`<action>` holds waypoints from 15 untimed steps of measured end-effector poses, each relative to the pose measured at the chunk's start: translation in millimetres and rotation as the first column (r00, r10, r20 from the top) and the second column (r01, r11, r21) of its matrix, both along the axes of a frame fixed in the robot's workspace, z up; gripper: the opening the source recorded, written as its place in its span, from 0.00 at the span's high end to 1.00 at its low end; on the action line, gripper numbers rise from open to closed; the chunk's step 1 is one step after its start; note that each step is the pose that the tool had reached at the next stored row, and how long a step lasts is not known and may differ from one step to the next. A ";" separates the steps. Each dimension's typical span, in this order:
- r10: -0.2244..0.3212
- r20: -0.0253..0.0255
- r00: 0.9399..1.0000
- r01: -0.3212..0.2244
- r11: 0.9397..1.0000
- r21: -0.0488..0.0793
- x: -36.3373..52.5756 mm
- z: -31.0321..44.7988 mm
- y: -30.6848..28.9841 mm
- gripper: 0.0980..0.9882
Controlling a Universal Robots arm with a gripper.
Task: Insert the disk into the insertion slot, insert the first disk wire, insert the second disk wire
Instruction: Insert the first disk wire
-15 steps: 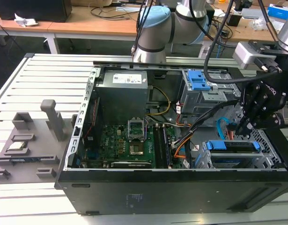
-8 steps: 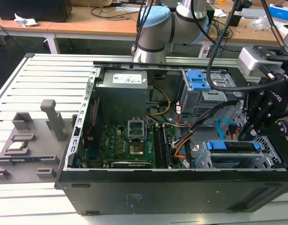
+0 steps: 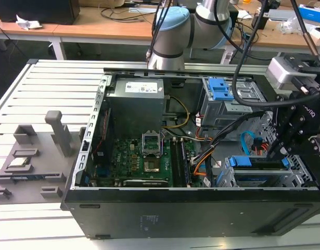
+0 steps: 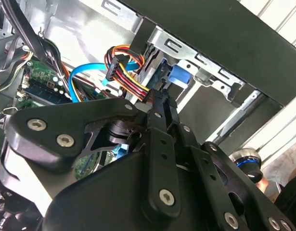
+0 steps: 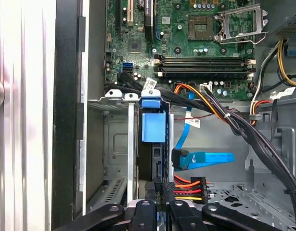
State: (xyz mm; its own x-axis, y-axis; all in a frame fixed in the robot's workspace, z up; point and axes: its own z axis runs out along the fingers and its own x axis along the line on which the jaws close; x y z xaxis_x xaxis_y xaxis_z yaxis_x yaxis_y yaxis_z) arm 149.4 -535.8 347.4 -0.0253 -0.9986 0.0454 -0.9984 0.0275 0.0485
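Observation:
The disk, dark with a blue bracket on it, sits in the insertion slot at the case's front corner; it is also seen in the exterior view as the disk. My gripper stands at the disk's end, fingers close together. The first disk wire, an orange, red and yellow bundle, runs right into the fingertips. The second disk wire, flat and light blue, lies loose beside the disk with its plug free. In the exterior view the gripper hangs over the slot.
Thick black sleeved cables cross the case floor next to the wires. The motherboard fills the middle of the case, with the taller grey cage with blue latches behind. A grey fixture stands outside on the exterior view's left.

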 end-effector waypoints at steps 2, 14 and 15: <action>0.000 0.000 1.000 0.000 1.000 0.000 0.3 -1.8 0.8 0.92; -0.004 0.000 1.000 0.004 1.000 0.000 2.1 -5.8 2.4 0.92; -0.004 0.000 1.000 0.004 1.000 0.000 2.3 -6.3 2.6 0.92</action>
State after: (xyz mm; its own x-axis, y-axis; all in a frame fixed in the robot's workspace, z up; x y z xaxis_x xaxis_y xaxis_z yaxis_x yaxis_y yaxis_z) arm 151.7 -533.2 341.1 -0.0296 -0.9985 0.0454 -0.9983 0.0319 0.0488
